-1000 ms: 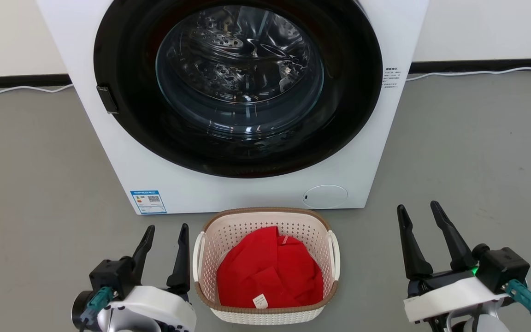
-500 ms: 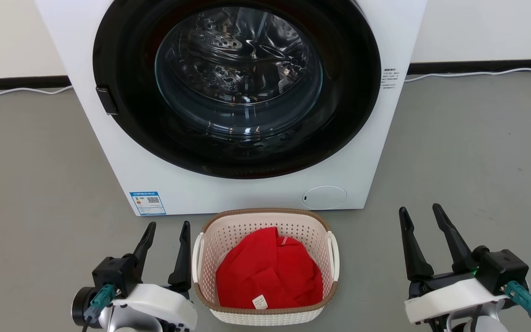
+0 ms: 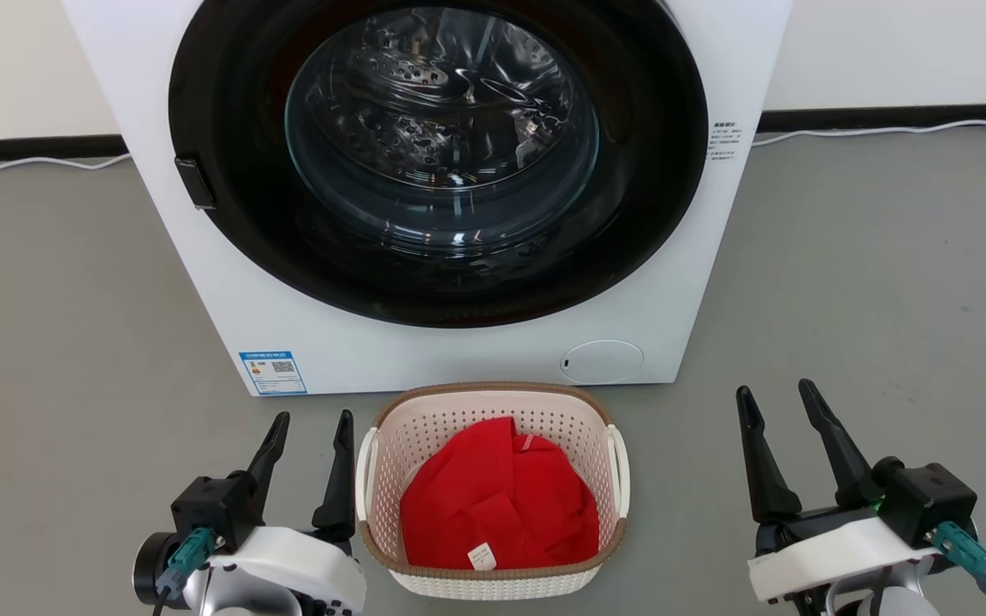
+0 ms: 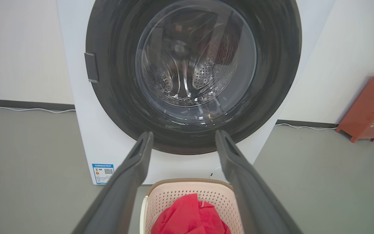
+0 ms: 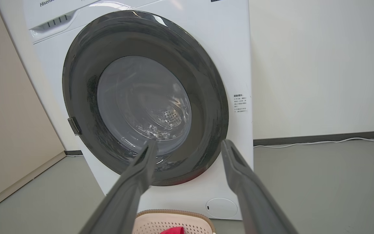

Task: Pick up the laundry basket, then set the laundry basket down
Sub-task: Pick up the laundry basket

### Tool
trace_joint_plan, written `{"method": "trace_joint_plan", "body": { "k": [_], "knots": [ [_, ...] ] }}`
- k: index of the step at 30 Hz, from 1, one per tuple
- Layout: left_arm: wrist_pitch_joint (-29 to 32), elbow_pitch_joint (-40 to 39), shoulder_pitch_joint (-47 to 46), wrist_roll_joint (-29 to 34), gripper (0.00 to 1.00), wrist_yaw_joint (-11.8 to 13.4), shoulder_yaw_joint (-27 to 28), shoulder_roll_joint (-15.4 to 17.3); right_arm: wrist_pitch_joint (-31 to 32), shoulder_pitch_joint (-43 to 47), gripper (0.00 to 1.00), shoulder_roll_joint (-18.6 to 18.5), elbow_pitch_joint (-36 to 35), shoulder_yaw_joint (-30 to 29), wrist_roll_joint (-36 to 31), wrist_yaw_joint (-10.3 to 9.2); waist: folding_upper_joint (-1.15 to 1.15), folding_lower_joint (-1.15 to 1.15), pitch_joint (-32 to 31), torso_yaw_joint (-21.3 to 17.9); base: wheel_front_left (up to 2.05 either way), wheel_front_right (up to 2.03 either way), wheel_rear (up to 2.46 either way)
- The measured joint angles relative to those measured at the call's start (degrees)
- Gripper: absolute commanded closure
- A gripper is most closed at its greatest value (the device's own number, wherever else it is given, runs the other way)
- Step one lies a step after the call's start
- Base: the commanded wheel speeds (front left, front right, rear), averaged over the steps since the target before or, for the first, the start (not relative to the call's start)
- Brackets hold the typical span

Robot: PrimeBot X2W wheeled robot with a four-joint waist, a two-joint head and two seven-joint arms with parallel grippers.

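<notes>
The basket (image 3: 493,585) sits on the floor at 6 o'clock of the washer (image 3: 424,359), with a red cloth (image 3: 497,505) inside. The left gripper (image 3: 313,417) hovers at the basket's 9 o'clock, jaws spread and empty, possibly brushing the left handle (image 3: 365,479); the head view leaves that unclear. The right gripper (image 3: 774,387), equally spread and empty, waits well out at 3 o'clock. The step looks like the approach for a two-sided lift. The right arm should close in on the right handle (image 3: 623,470), then both should grip level and together so the light basket neither tips nor slides.
</notes>
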Motion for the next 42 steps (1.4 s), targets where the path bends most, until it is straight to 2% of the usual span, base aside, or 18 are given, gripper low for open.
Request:
{"method": "trace_joint_plan", "body": {
  "k": [19,42],
  "knots": [
    [0.0,-0.2,-1.8,0.0,0.0,0.0,0.4,0.0,0.0,-2.4,0.0,0.0,-0.1,-0.1,0.1,0.0,0.0,0.0,5.2,-0.7,0.0,0.0,0.0],
    [-0.1,1.0,-8.1,1.0,0.0,-0.9,2.7,0.0,0.0,-8.3,0.0,0.7,-0.1,0.2,0.3,0.0,0.0,0.0,16.1,-2.0,0.0,0.0,0.0]
  ]
}}
